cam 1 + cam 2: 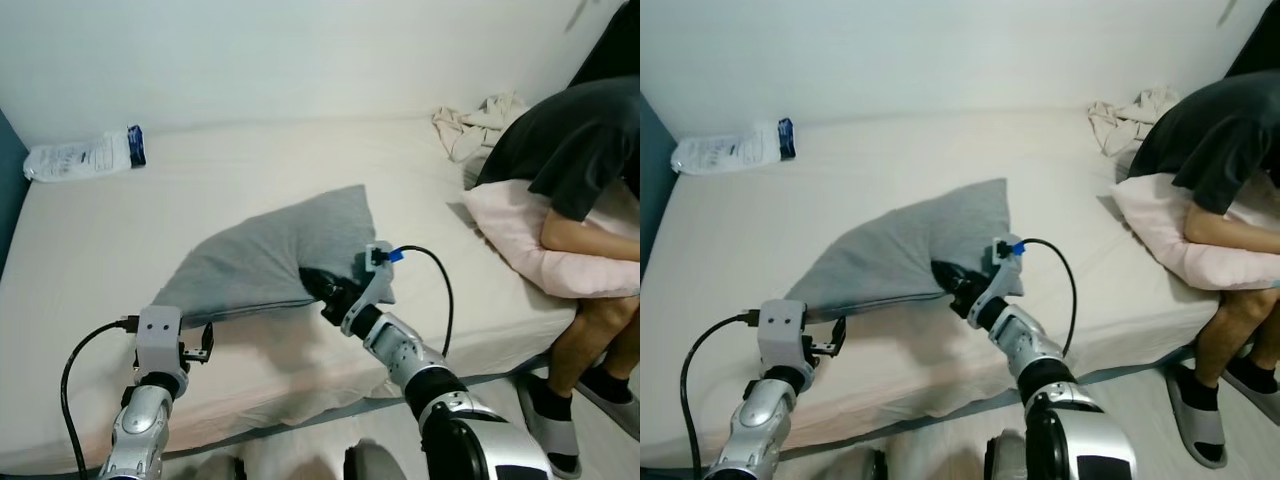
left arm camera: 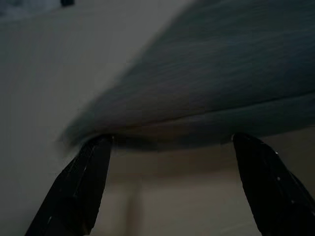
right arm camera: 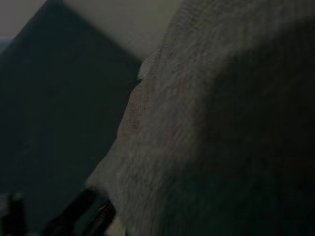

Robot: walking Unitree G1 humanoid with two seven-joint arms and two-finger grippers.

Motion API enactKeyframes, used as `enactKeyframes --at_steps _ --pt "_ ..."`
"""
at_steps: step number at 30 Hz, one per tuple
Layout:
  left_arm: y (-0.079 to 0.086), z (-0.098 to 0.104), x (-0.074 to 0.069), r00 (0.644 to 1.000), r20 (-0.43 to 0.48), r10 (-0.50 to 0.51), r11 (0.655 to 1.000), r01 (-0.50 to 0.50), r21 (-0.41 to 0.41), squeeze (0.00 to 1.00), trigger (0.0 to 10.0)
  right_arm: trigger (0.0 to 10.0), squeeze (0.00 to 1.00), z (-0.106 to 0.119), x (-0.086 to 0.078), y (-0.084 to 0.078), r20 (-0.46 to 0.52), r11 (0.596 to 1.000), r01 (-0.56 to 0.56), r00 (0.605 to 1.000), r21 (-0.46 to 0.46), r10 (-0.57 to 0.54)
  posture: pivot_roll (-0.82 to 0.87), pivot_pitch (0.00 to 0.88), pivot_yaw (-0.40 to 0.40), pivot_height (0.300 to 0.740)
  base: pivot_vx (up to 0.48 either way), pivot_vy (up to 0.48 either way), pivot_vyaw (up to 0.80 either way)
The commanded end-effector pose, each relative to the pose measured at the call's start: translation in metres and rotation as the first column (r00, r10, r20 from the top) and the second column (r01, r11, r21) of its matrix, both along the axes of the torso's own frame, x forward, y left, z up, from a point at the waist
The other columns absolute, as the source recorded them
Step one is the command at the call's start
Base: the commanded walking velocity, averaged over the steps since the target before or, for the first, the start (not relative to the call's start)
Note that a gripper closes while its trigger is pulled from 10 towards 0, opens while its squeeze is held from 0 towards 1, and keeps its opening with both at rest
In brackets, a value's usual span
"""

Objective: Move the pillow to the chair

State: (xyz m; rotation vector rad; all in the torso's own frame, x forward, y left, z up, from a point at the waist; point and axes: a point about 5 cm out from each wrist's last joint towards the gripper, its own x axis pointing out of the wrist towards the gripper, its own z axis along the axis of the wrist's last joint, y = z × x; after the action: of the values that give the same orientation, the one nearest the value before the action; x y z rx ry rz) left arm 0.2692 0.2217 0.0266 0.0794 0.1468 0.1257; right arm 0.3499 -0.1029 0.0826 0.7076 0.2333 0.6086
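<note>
Soft grey pillow [image 1: 275, 250] bunches in right pincer [image 1: 318, 286].

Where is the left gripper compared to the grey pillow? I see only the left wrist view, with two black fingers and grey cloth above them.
Observer: The left gripper is at the near left corner of the grey pillow, close to the front edge of the bed.
Operator: And the right arm, what does it do?
Observer: The right gripper is pushed into the pillow's near edge, right of the middle, and cloth hides its fingertips.
Operator: Does the pillow lie flat?
Observer: No, its right side stands up off the mattress, and the left corner is low.
Operator: Is somebody near?
Observer: Yes, a person sits on the bed's right edge, bent over a pink pillow.
</note>
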Motion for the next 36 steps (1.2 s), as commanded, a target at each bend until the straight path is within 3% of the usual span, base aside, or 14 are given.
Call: enactKeyframes --at_steps 1,4,6,12,15,18,20,23,26,28,30,31,32,36 --pt "0.012 -0.010 -0.009 0.997 -0.045 0.054 0.998 -0.053 0.021 0.00 10.0 0.0 0.00 0.000 0.002 -0.009 -0.008 0.998 0.053 0.999 -0.028 -0.053 0.01 0.067 -0.096 0.703 0.000 0.000 0.00" --pt "0.016 -0.022 -0.018 0.992 -0.107 0.069 0.997 -0.066 0.035 0.00 10.0 0.0 0.00 -0.009 -0.001 -0.010 -0.046 0.994 0.077 0.996 -0.073 -0.081 0.01 0.067 -0.096 0.712 0.000 0.000 0.00" --pt "0.022 -0.039 -0.035 0.976 -0.192 0.107 0.994 -0.101 0.041 0.00 10.0 0.0 0.00 -0.025 -0.009 -0.010 -0.106 0.989 0.092 0.989 -0.120 -0.105 0.01 0.068 -0.097 0.726 0.000 0.000 0.00" --pt "0.029 -0.054 -0.053 0.951 -0.273 0.147 0.989 -0.141 0.039 0.00 10.0 0.0 0.00 -0.042 -0.020 -0.010 -0.175 0.978 0.094 0.976 -0.186 -0.127 0.01 0.066 -0.097 0.740 0.000 0.000 0.00" --pt "0.033 -0.070 -0.072 0.915 -0.364 0.172 0.985 -0.165 0.053 0.00 10.0 0.0 0.00 -0.064 -0.035 -0.009 -0.256 0.959 0.054 0.958 -0.277 -0.128 0.01 0.064 -0.099 0.740 0.000 0.000 0.00" --pt "0.033 -0.082 -0.089 0.876 -0.442 0.193 0.980 -0.190 0.051 0.00 10.0 0.0 0.00 -0.088 -0.058 -0.005 -0.347 0.928 -0.059 0.935 -0.367 -0.077 0.02 0.056 -0.101 0.740 0.000 0.000 0.00" --pt "0.033 -0.090 -0.099 0.848 -0.487 0.210 0.974 -0.223 0.033 0.00 10.0 0.0 0.00 -0.108 -0.083 0.002 -0.419 0.898 -0.205 0.908 -0.390 0.025 0.02 0.051 -0.104 0.740 0.000 0.000 0.00" --pt "0.031 -0.092 -0.100 0.842 -0.496 0.211 0.973 -0.231 0.022 0.00 10.0 0.0 0.00 -0.117 -0.096 0.006 -0.451 0.875 -0.288 0.888 -0.389 0.092 0.03 0.046 -0.109 0.740 0.000 0.000 0.00" --pt "0.024 -0.094 -0.100 0.837 -0.510 0.198 0.974 -0.226 0.007 0.00 10.0 0.0 0.00 -0.133 -0.122 0.011 -0.515 0.782 -0.468 0.827 -0.412 0.223 0.03 0.043 -0.112 0.740 0.000 0.000 0.00" --pt "0.021 -0.095 -0.099 0.836 -0.515 0.191 0.975 -0.222 0.001 0.00 10.0 0.0 0.00 -0.138 -0.130 0.010 -0.537 0.745 -0.510 0.808 -0.429 0.244 0.03 0.042 -0.113 0.740 0.000 0.000 0.00" --pt "0.018 -0.096 -0.099 0.834 -0.520 0.182 0.977 -0.215 -0.003 0.00 10.0 0.3 0.00 -0.141 -0.134 0.007 -0.554 0.736 -0.514 0.801 -0.440 0.228 0.03 0.042 -0.112 0.740 0.000 0.000 0.00" --pt "0.013 -0.098 -0.099 0.831 -0.532 0.165 0.980 -0.200 -0.008 0.00 10.0 3.6 0.00 -0.143 -0.134 0.003 -0.565 0.733 -0.501 0.802 -0.460 0.194 0.03 0.043 -0.109 0.740 0.000 0.000 0.00" --pt "0.009 -0.100 -0.099 0.825 -0.546 0.148 0.983 -0.184 -0.011 0.00 10.0 10.0 0.00 -0.145 -0.134 -0.002 -0.571 0.723 -0.492 0.804 -0.485 0.164 0.03 0.042 -0.109 0.740 0.000 0.000 0.00" --pt "-0.007 -0.108 -0.105 0.799 -0.595 0.093 0.990 -0.136 -0.027 0.00 10.0 10.0 0.00 -0.150 -0.138 -0.015 -0.586 0.686 -0.470 0.807 -0.555 0.078 0.03 0.038 -0.106 0.740 0.000 0.000 0.00"
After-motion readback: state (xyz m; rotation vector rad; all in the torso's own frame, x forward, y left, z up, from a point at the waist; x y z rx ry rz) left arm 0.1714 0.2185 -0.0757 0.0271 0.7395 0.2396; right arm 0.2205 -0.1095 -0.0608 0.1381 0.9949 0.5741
